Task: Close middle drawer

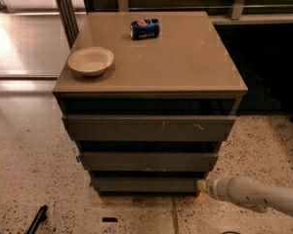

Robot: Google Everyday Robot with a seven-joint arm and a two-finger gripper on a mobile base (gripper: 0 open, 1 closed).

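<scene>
Right now I see the tool [203, 186] low at the cabinet's front right corner, at the tip of a pale arm that reaches in from the lower right edge of my view. It sits just beside the right end of the bottom drawer [145, 185], and I cannot tell whether it touches that front. I also cannot tell whether the tool is wide or narrow, since its tip shows only as a pale blunt end against the dark cabinet. The middle drawer [147, 161] is the second of three stacked grey-brown fronts, just above and to the left of the tool, with a dark gap over it. From this high angle it looks roughly in line with the fronts above and below, though I can't judge how far out it stands. The top drawer [149, 128] above it carries small pale scratch marks towards its right side. On the worktop [185, 62] a shallow cream bowl [91, 60] stands near the left edge, and a blue can [145, 28] lies on its side near the back, well apart from the bowl. The cabinet stands on a speckled floor [29, 165].
</scene>
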